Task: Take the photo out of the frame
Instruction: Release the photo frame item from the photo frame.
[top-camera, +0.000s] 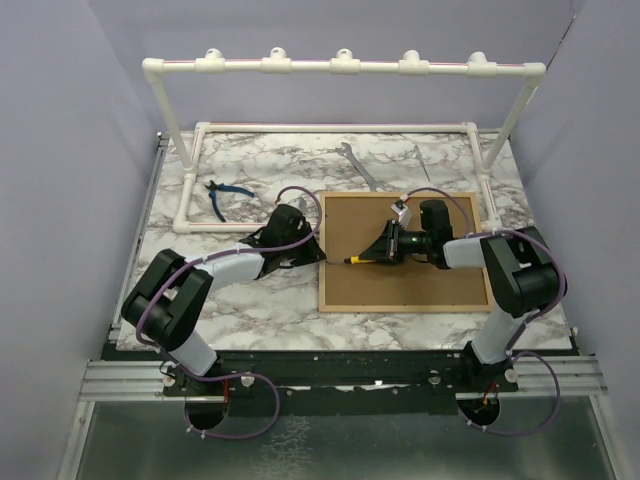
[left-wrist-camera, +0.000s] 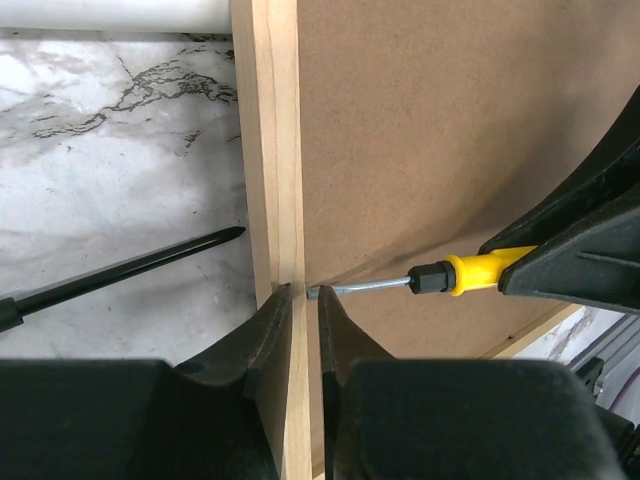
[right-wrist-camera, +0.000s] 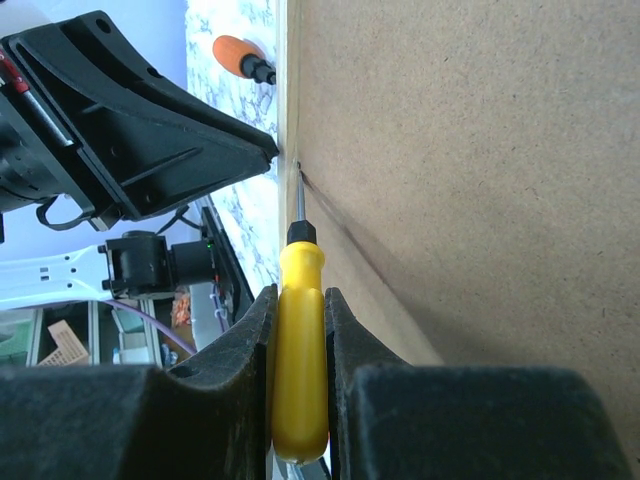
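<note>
scene: marble table (top-camera: 250, 300), two arms reaching in toward one frame
frame (top-camera: 410, 290): lies flat on the right half of the table, back up, long side left to right
backboard (left-wrist-camera: 430, 120): brown fibreboard, fills the frame inside the light-wood edging; dark shadow line along it near the left edge
photo: out of sight, hidden under the backboard
left gripper (top-camera: 318, 252): at the frame's left edge, about midway along it; jaws drawn narrow, one finger on the table side of the wood edging and one on the backboard side, pinching the edging
right gripper (right-wrist-camera: 300, 300): over the backboard, pointing left; jaws clamped on the yellow handle of a screwdriver (right-wrist-camera: 300, 380), a finger pressed to each side
screwdriver tip: at the seam between edging and backboard, just beside the left gripper's inner finger; shaft lies low and nearly flat over the board
grippers: facing each other across the left edge, close but apart
black shaft (left-wrist-camera: 130, 270): lies on the marble left of the frame, point near the edging, not touching it
orange handle (right-wrist-camera: 238, 54): on the table beside the same edge; cannot tell whether it belongs to the black shaft
pliers (top-camera: 226, 196): blue grips, on the table left of the frame, well apart from it
wrench (top-camera: 358, 166): on the marble just beyond the frame's far edge
rack (top-camera: 340, 66): white pipe, stands across the far side of the table
</note>
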